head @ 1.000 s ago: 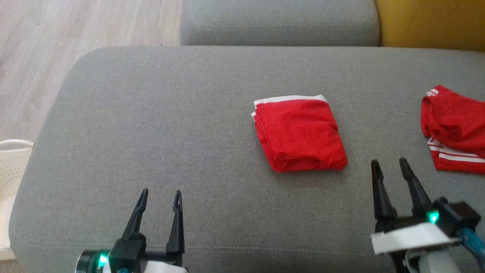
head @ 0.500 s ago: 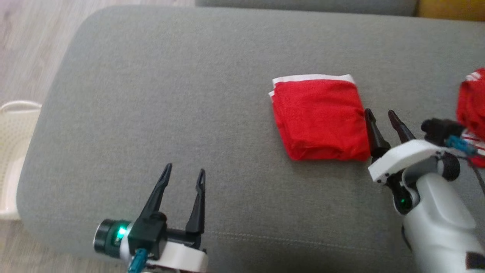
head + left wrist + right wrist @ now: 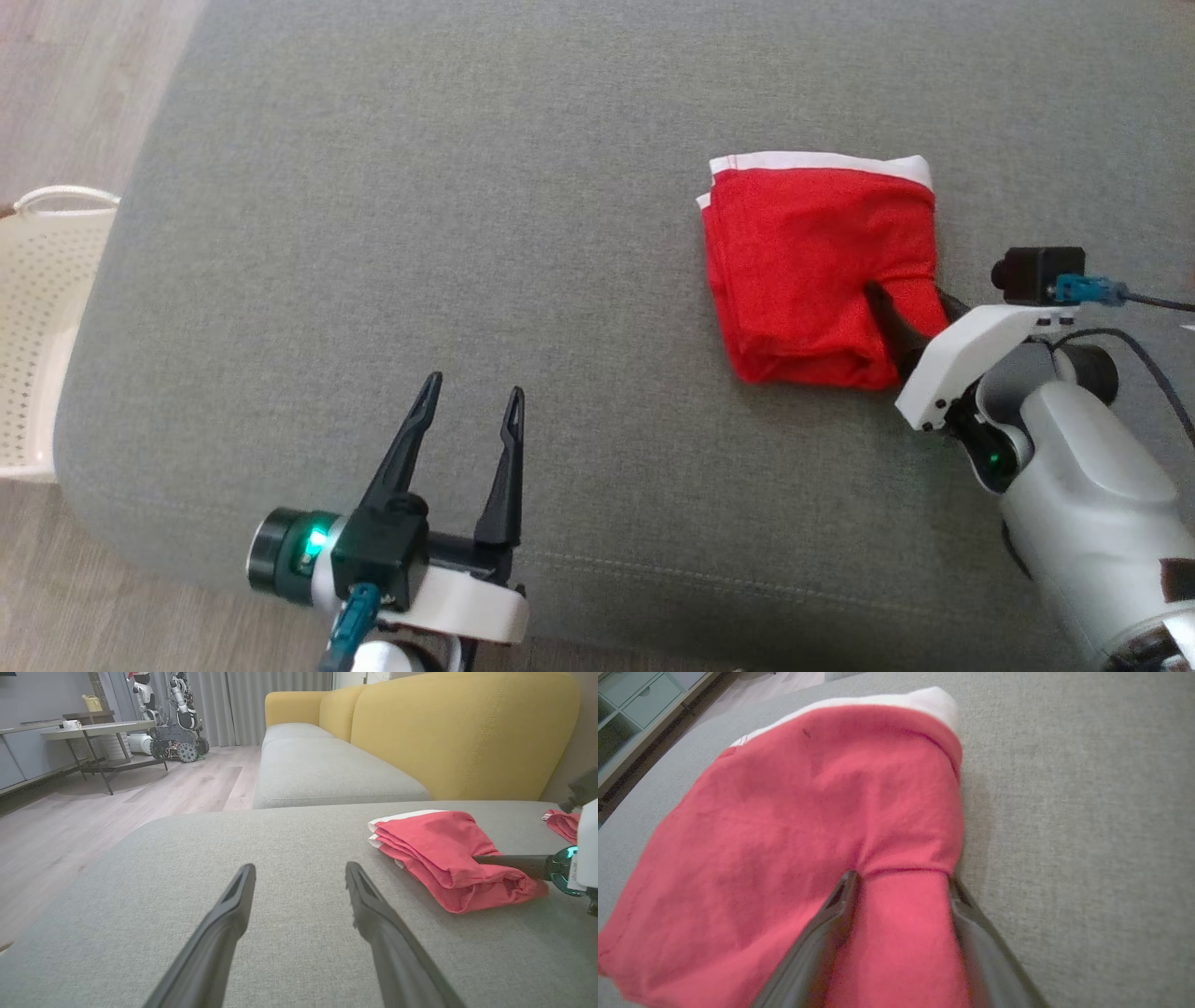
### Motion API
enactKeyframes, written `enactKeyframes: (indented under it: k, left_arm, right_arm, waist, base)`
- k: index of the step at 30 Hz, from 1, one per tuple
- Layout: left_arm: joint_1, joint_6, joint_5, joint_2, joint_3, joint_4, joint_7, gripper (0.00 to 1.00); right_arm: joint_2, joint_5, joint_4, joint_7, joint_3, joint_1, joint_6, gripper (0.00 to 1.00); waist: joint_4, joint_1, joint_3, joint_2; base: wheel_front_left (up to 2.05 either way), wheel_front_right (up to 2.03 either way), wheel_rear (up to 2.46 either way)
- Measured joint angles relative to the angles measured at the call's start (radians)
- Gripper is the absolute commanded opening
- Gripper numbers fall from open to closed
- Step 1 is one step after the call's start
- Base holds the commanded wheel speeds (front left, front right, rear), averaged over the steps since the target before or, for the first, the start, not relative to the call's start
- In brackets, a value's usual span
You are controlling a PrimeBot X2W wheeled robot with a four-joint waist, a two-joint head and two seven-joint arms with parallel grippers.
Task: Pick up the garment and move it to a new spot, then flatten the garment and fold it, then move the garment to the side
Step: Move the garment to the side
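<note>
head view, right of centre: folded red garment (image 3: 812,271), a thick squarish stack of layers with a white band along its upper edge and a rounded fold along the lower edge. flat on the grey sofa cushion (image 3: 467,187), slightly wrinkled near its right side. at that right side, the right gripper (image 3: 906,294), fingers apart and straddling a bunched strip of the red cloth: one dark finger on top of the fabric, the other at the outer edge by the cushion. in the right wrist view, same spread, with cloth filling the gap between the two fingers. lower left of the head view: left gripper (image 3: 471,392), fingers spread with nothing between them, over bare cushion, well apart from the garment.

surface: grey woven upholstery, rounded corner at lower left, a seam along the near edge. left edge of the head view: pale perforated basket (image 3: 42,280) beside the cushion, light wood floor (image 3: 56,84) above it. left wrist view, beyond the cushion: another grey seat (image 3: 322,772), a yellow sofa back (image 3: 458,732), a second red cloth (image 3: 563,823) at far right, grey curtains (image 3: 261,700), a table (image 3: 93,728) and another robot (image 3: 180,718) at upper left.
</note>
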Motion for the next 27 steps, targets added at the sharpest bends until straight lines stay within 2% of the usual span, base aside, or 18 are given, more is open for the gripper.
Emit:
enactKeyframes:
  k: [4,11,20,27]
  left_arm:
    - [-0.006,0.004,0.000,0.000,0.000,-0.001,0.000,1.00]
    - [-0.015,0.003,0.000,0.000,0.005,-0.008,0.000,1.00]
    - [-0.044,0.002,0.002,0.000,0.018,-0.014,0.000,1.00]
    - [-0.059,-0.007,0.005,0.000,0.033,-0.016,0.000,1.00]
  right_arm:
    - [-0.015,0.028,-0.005,-0.033,0.050,-0.014,0.000,0.00]
    - [-0.058,0.058,0.024,-0.118,0.051,-0.093,0.000,0.00]
    - [-0.178,0.066,0.048,-0.146,0.033,-0.140,0.000,0.00]
    - [-0.295,0.076,0.052,-0.144,-0.007,-0.162,0.000,0.00]
  waist:
    - [-0.018,0.0000,0.000,0.0000]
    - [-0.086,0.0000,0.013,0.0000]
    - [-0.179,0.0000,0.050,0.0000]
    - [-0.212,0.0000,0.084,0.0000]
  base:
    - [0.00,0.00,0.00]
    - [0.00,0.00,0.00]
    - [0.00,0.00,0.00]
    - [0.00,0.00,0.00]
